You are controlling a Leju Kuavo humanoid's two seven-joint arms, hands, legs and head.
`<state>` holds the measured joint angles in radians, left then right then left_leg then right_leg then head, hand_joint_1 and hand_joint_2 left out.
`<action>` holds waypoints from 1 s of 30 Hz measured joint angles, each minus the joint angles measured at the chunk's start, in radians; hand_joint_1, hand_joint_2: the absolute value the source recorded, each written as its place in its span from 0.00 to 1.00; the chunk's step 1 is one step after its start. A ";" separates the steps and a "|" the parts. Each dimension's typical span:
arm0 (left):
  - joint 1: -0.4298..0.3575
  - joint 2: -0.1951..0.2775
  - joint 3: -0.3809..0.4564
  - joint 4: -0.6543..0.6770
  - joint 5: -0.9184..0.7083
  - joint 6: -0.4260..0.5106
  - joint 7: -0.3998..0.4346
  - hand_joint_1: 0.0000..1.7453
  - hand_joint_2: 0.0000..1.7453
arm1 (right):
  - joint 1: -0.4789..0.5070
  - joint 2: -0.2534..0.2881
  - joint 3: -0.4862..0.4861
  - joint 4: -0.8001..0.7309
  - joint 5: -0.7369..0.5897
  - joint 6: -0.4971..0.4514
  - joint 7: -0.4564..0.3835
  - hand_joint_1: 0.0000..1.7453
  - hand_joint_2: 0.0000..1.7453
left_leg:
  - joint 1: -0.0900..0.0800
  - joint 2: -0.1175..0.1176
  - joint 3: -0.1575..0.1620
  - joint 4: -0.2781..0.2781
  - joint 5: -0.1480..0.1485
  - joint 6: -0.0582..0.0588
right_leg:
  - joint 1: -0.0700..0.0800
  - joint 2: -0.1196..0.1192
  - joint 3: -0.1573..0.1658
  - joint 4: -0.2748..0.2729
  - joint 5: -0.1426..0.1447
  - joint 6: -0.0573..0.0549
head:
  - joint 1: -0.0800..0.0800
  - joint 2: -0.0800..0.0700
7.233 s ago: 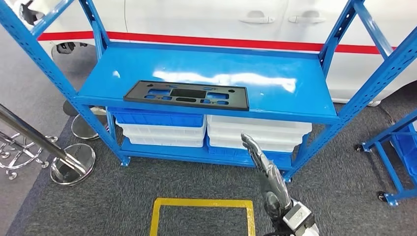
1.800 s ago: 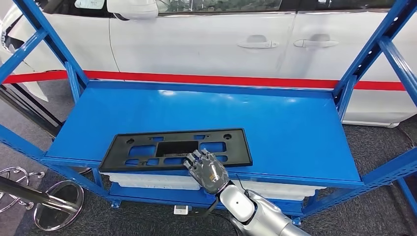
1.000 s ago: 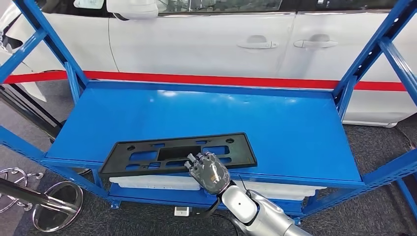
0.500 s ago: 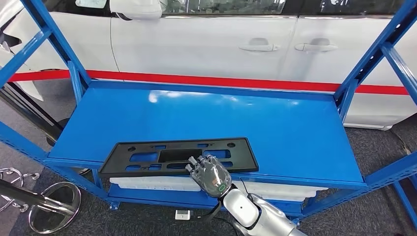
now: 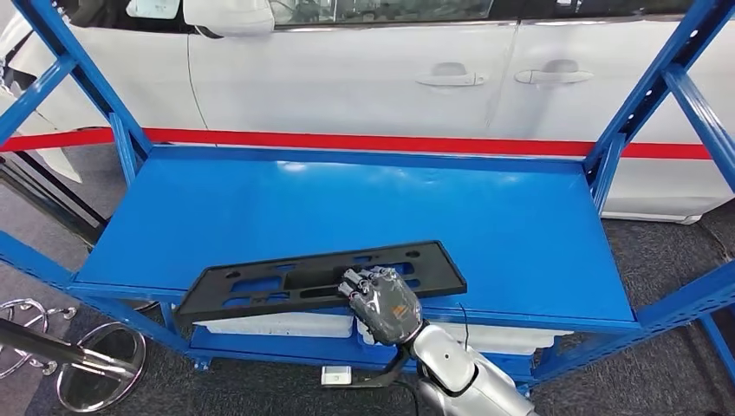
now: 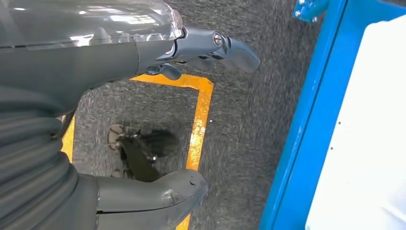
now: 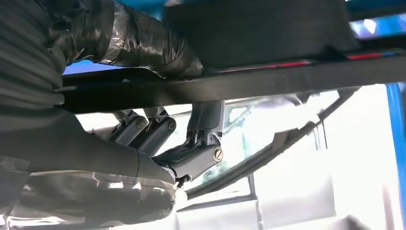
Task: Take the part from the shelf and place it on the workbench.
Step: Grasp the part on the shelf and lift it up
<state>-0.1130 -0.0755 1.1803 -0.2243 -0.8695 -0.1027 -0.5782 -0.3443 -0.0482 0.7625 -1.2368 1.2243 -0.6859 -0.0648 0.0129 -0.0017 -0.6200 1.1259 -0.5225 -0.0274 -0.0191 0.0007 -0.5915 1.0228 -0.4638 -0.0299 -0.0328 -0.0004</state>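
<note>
— Where is the part, and how is it oriented?

— The black plate frame (image 5: 321, 279) sits at the front edge of the blue shelf deck (image 5: 485, 225), toward the robot's left half of it. Its long axis runs roughly along the deck's front edge, but skewed: the end on the robot's right lies further in over the deck, while the end on the robot's left overhangs the front lip above the white bin (image 5: 277, 324) stored below. Whether it lies flat or is tipped up off the deck, I cannot tell from here.

— Describe the part itself.

— A long, flat, narrow rectangle of matt black plastic. It has several rectangular cut-outs through which the blue deck shows, a solid panel near the middle, and small round holes near the corners.

— State of the right hand?

— The right hand (image 5: 382, 299) grips the frame at its near long edge, right of centre. Its fingers curl over the top face; in the right wrist view the thumb (image 7: 143, 45) lies on one face of the plate's edge and the fingers (image 7: 201, 158) on the other.

— And the left hand?

— The left hand (image 6: 143, 120) holds nothing. Its thumb (image 6: 153, 194) and fingers (image 6: 215, 45) stand well apart, over grey carpet with a yellow floor marking (image 6: 198, 124).

— Surroundings?

— A white car with a red barrier belt stretched in front of it stands right behind the rack.
</note>
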 joint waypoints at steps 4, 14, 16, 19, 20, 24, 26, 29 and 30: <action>0.004 0.003 0.000 0.000 0.011 -0.002 -0.018 0.00 1.00 | 0.058 -0.004 -0.060 -0.094 -0.166 -0.006 -0.136 1.00 1.00 | 0.001 0.000 -0.079 0.164 -0.054 -0.004 | 0.006 -0.001 0.003 0.002 -0.004 -0.005 | 0.000 0.000; 0.019 0.005 0.001 0.000 0.025 -0.004 -0.085 0.00 1.00 | 0.190 -0.047 -0.171 -0.464 -0.458 0.005 -0.330 1.00 1.00 | 0.000 0.001 0.068 -0.141 0.078 0.051 | 0.015 0.003 -0.006 0.049 -0.048 0.031 | 0.000 0.000; 0.019 0.005 0.001 0.000 0.027 -0.006 -0.089 0.00 1.00 | 0.200 -0.057 -0.177 -0.492 -0.462 0.004 -0.334 1.00 1.00 | -0.001 0.003 0.069 -0.145 0.080 0.057 | 0.012 0.003 -0.062 0.168 -0.112 0.037 | 0.000 0.000; 0.022 0.004 0.001 0.000 0.029 -0.013 -0.096 0.00 1.00 | 0.219 -0.069 -0.180 -0.522 -0.472 0.004 -0.339 1.00 1.00 | -0.002 0.001 0.067 -0.139 0.077 0.057 | 0.005 0.002 -0.099 0.239 -0.116 0.045 | 0.000 0.000; 0.023 0.003 0.001 0.000 0.030 -0.016 -0.099 0.00 1.00 | 0.222 -0.072 -0.180 -0.533 -0.482 0.004 -0.342 1.00 1.00 | -0.002 0.001 0.067 -0.135 0.074 0.055 | 0.003 0.001 -0.075 0.189 -0.081 0.046 | 0.000 0.000; 0.024 0.001 0.002 0.000 0.039 -0.026 -0.112 0.00 1.00 | 0.224 -0.081 -0.180 -0.578 -0.567 0.024 -0.365 1.00 1.00 | -0.008 -0.003 0.059 -0.111 0.059 0.035 | 0.002 0.002 0.008 0.009 -0.015 0.034 | 0.000 0.000; 0.026 0.001 0.002 0.000 0.046 -0.028 -0.117 0.00 1.00 | 0.225 -0.084 -0.180 -0.600 -0.624 0.048 -0.381 1.00 1.00 | -0.007 -0.003 0.057 -0.110 0.057 0.025 | 0.004 0.003 0.008 0.006 -0.014 0.022 | 0.000 0.000; 0.029 0.001 0.004 0.000 0.058 -0.036 -0.121 0.00 1.00 | 0.223 -0.087 -0.180 -0.637 -0.715 0.098 -0.404 1.00 1.00 | -0.002 -0.002 0.029 -0.040 0.007 0.010 | -0.002 -0.001 0.013 -0.003 -0.010 0.004 | 0.000 0.000; 0.030 0.001 0.006 0.000 0.064 -0.039 -0.121 0.00 1.00 | 0.223 -0.089 -0.179 -0.652 -0.746 0.121 -0.407 1.00 1.00 | -0.001 -0.002 0.004 0.018 -0.024 0.006 | -0.002 -0.002 0.013 -0.003 -0.010 0.002 | 0.000 0.000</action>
<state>-0.0832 -0.0750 1.1858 -0.2243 -0.8055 -0.1418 -0.6996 -0.1214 -0.1367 0.5837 -1.8886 0.4780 -0.5653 -0.4720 0.0124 -0.0036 -0.6160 1.1437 -0.5469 -0.0219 -0.0211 -0.0013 -0.5780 1.0198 -0.4738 -0.0280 -0.0328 -0.0004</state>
